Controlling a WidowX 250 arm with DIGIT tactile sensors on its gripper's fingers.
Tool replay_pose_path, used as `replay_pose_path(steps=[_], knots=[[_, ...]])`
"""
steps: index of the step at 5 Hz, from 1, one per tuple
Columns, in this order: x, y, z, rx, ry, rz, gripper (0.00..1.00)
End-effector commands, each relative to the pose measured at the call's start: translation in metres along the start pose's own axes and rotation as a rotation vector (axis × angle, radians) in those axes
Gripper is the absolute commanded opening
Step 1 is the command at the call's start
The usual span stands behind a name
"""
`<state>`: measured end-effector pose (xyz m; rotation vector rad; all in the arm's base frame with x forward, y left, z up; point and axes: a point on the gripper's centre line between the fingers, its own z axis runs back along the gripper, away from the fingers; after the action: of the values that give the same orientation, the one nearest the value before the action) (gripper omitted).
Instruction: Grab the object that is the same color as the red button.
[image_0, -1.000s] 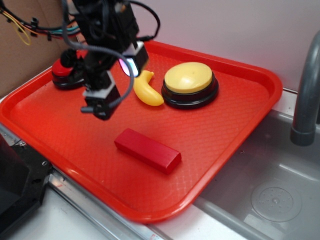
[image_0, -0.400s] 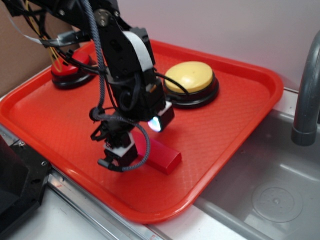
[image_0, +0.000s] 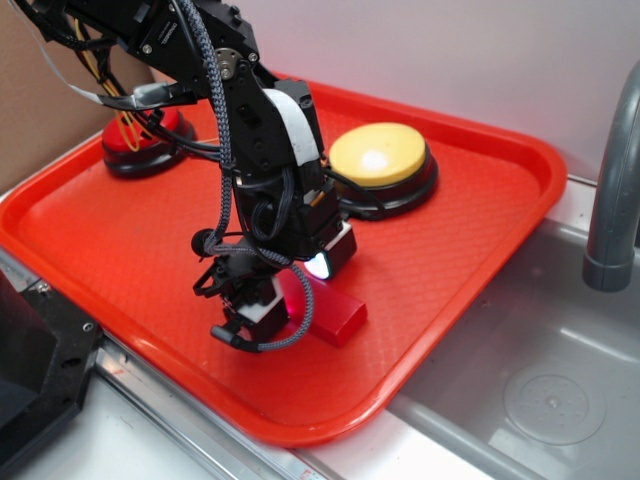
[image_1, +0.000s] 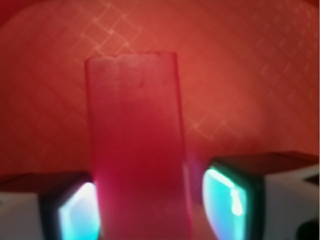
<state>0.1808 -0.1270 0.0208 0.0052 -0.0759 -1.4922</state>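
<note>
The red block lies flat on the red tray near its front edge. My gripper is lowered over the block's left end, one finger on each long side. In the wrist view the block runs up between the glowing pads. The left pad is against its side and a narrow gap shows at the right pad. My gripper is open around the block. The red button sits at the tray's back left, partly behind the arm.
A yellow-domed button on a black base stands at the tray's back middle, just behind the arm. A steel sink and a grey pipe are to the right. A black box is at the front left.
The arm swung from the tray's back left to the block and came down. The fingers now straddle the block's left end, lower than 0.4 s ago. The block has moved slightly to the right.
</note>
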Motion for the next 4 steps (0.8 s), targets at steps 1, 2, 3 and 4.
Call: replay_pose_path(steps=[1, 2, 3, 4], knots=[[-0.001, -0.004, 0.017, 0.009, 0.024, 0.059, 0.0], [-0.007, 0.006, 0.061, 0.027, 0.05, 0.307, 0.0], [-0.02, 0.01, 0.102, 0.079, 0.085, 0.555, 0.0], [-0.038, 0.01, 0.137, 0.155, 0.132, 0.801, 0.0]])
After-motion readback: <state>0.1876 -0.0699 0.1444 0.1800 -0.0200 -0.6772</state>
